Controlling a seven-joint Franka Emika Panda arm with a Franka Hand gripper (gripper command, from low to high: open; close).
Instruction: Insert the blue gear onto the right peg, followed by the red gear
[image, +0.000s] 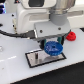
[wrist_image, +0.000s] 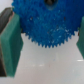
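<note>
I have my gripper (image: 51, 46) closed on the wide, flat, bright blue plastic toothed gear (image: 52, 48), and in the wrist view that blue gear (wrist_image: 44, 21) fills the space between my two green-padded fingers (wrist_image: 10, 41), its teeth pressing against the pad on one side and reaching the pad on the other side at the picture's edge. The gear hangs from my hand just above the grey rectangular plate with a black border (image: 37, 59) that lies on the white table (image: 15, 70). In the exterior view the gear sits over the half of the plate nearer the exterior view's right, low and close to the plate's surface; whether it touches the plate I cannot tell. One short dark grey peg shows on the left half of the plate in the exterior view, but whatever is under the gear is hidden, so I cannot say whether the gear's centre hole is on the right peg or only above it. The small, bright red, round plastic toothed gear (image: 71, 36) lies on the table well apart from my hand, toward the exterior view's right and beyond the plate. A black cable (image: 11, 34) runs across the table on the exterior view's left, beside the white body of my arm (image: 30, 17).
</note>
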